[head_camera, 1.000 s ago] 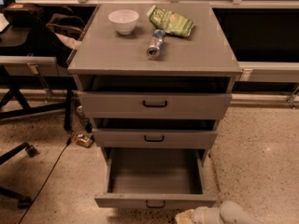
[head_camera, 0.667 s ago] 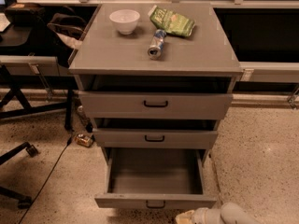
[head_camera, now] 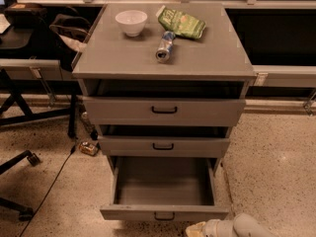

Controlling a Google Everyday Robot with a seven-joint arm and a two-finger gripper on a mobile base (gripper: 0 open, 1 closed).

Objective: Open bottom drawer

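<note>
The bottom drawer (head_camera: 163,212) of the grey cabinet (head_camera: 163,63) is pulled far out, and its empty inside shows. Its flat front carries a small black handle (head_camera: 164,216) near the lower edge of the view. The middle drawer (head_camera: 163,146) and the top drawer (head_camera: 163,110) stand a little way out. My gripper (head_camera: 197,229) is at the bottom edge, just right of the bottom drawer's handle and apart from it. The pale arm (head_camera: 242,227) runs off to the lower right.
On the cabinet top lie a white bowl (head_camera: 131,21), a green chip bag (head_camera: 181,22) and a can (head_camera: 165,46) on its side. A chair base (head_camera: 19,162) and a cable are on the speckled floor to the left. A small object (head_camera: 89,148) lies by the cabinet's left foot.
The view has not shifted. The drawer and the arm stand as they did.
</note>
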